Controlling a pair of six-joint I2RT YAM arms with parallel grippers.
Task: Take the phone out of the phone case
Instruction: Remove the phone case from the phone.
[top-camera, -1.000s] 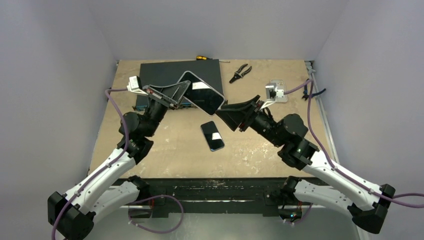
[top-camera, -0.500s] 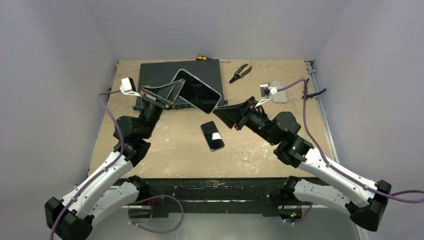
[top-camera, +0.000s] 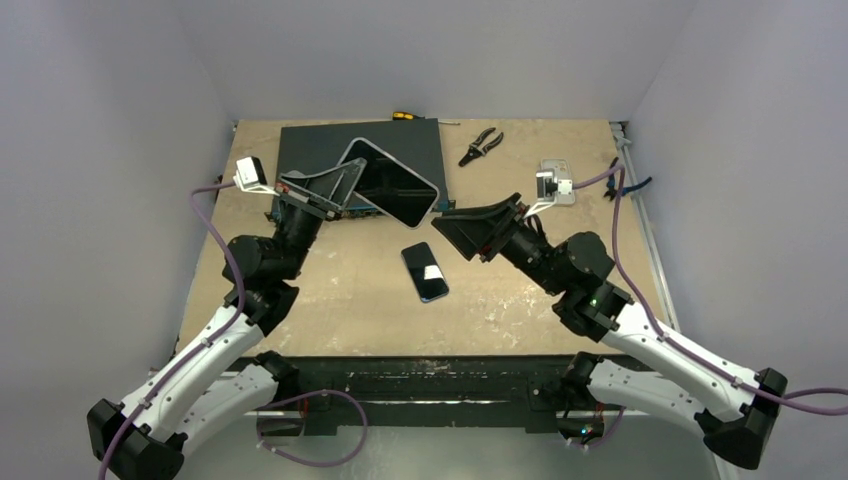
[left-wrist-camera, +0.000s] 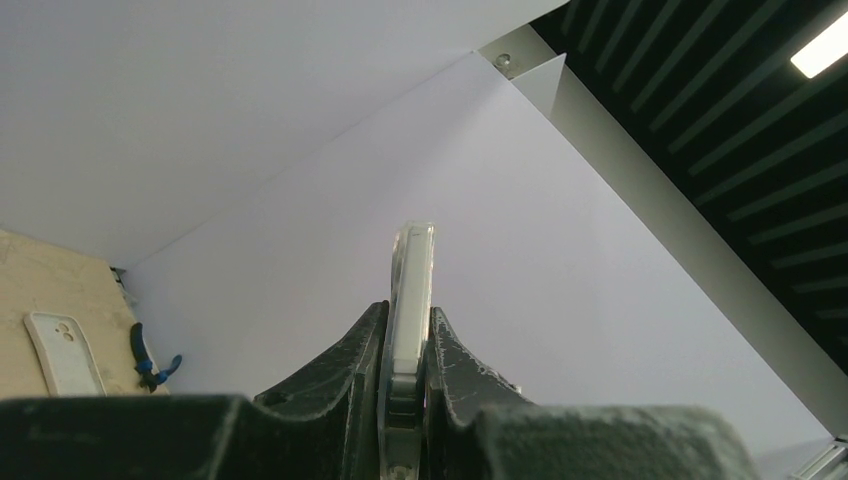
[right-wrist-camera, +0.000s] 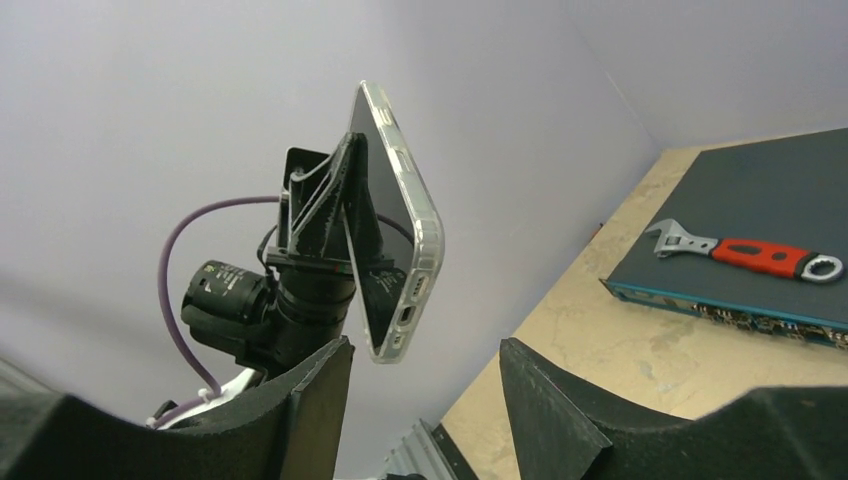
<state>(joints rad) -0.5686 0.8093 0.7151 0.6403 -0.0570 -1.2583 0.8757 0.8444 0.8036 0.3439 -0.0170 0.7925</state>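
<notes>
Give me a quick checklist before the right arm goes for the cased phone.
1. Left gripper clamped on cased phone: ok.
2. Right gripper open: ok.
3. Right gripper in contact with the cased phone: no.
4. Phone out of clear case: not ok, fully seated.
5. Table beneath free: not ok, loose phone lies close by.

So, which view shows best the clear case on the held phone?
Right wrist: the clear case shows its side rim and port end. Left wrist sees only one thin edge; top external mostly the dark screen.
</notes>
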